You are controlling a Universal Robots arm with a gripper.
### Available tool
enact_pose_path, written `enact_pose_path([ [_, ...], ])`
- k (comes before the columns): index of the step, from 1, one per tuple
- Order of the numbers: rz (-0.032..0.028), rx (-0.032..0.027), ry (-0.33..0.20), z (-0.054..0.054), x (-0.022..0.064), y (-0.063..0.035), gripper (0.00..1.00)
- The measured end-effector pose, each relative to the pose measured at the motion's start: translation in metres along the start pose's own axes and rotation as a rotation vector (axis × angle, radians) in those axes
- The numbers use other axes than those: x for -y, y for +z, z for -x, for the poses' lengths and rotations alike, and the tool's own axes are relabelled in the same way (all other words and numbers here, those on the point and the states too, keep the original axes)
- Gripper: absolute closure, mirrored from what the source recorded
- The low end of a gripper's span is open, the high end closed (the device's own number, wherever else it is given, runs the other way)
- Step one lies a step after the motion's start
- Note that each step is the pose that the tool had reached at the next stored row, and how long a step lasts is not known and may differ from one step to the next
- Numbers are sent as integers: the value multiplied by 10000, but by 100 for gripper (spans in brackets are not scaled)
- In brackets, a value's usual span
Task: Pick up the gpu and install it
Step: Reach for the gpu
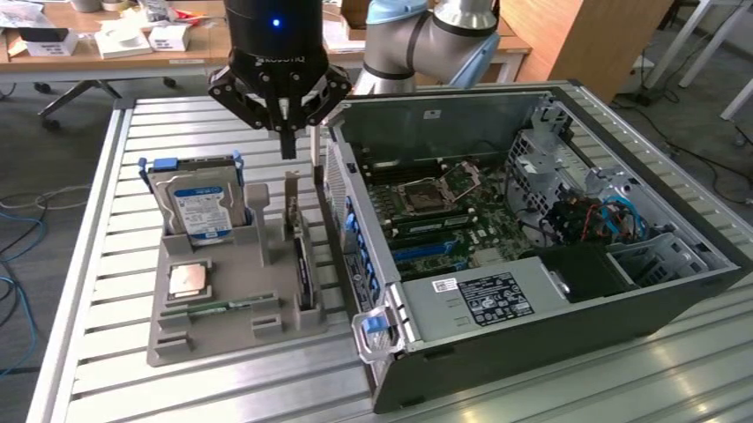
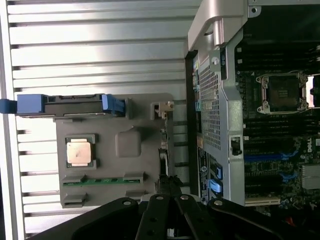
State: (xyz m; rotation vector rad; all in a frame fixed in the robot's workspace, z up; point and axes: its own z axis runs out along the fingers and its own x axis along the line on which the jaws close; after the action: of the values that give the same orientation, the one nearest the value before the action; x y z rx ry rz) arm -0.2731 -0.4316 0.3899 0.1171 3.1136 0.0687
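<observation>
You are seeing the black two-finger gripper (image 1: 288,152) hanging point-down over the end of the grey moulded parts tray (image 1: 212,339) that lies farther from the exterior camera. Its fingers are pressing together and gripping nothing that shows. The gpu, a thin dark flat card (image 1: 303,269), is standing on edge in the tray's slot nearest the open black computer case (image 1: 565,291), below the fingertips; whether they are touching it you cannot tell. Toward the exterior view's left of the tray, a silver hard drive with a blue label (image 1: 200,207) is standing upright, while a square copper-toned processor chip (image 1: 189,280) is lying flat and a narrow green RAM stick (image 1: 218,308) is standing on its long edge. Everything is resting on a slatted metal table (image 1: 83,264).
</observation>
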Motion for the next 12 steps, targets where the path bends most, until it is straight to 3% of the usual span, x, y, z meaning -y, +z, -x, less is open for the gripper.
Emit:
enact_pose_path([
  [12,-1,0,0,-15,179,-9,89],
])
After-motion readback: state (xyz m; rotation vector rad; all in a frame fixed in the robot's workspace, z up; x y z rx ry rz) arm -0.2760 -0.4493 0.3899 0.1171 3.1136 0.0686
